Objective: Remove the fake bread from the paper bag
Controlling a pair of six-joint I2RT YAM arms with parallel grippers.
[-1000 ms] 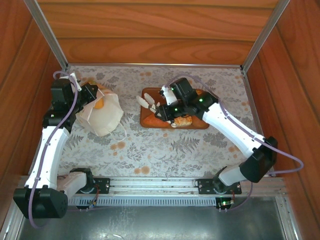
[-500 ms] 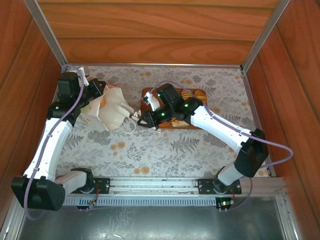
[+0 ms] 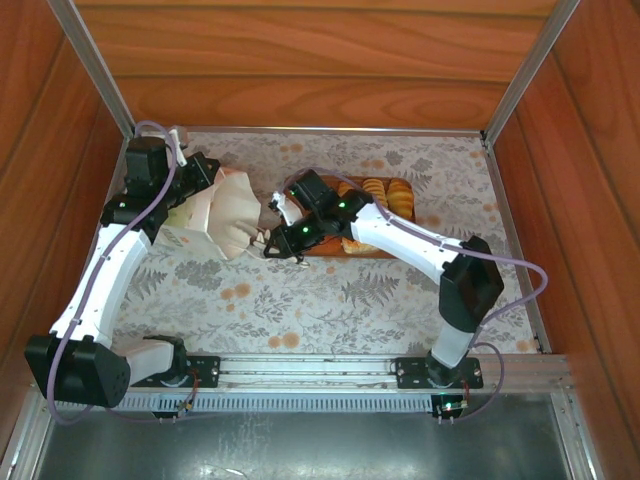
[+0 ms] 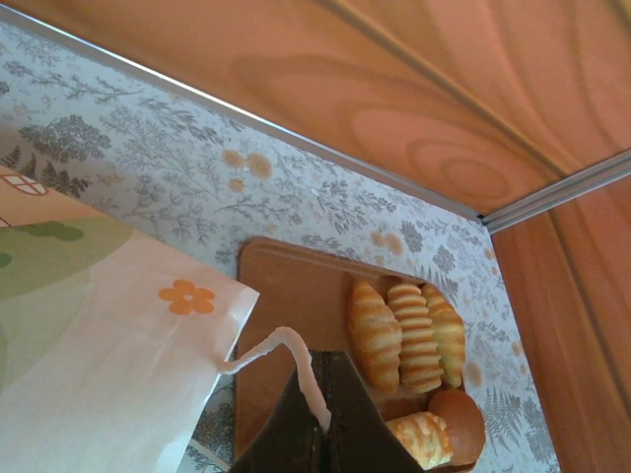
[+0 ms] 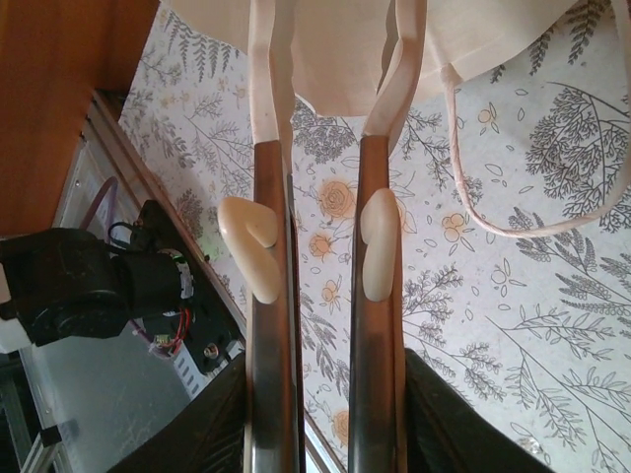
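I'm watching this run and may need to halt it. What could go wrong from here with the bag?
1. The left gripper holds the paper bag by its thin string handle; a tug may slip or tear it.
2. The tongs in the right gripper are at the bag's edge beside a loose string loop; a tip might snag it.
3. The bag hangs close to the tray; swinging it could knock the fake bread there.

Brown tray [image 4: 286, 296] on floral tablecloth [image 3: 330, 300]; wooden walls [image 3: 300, 60].
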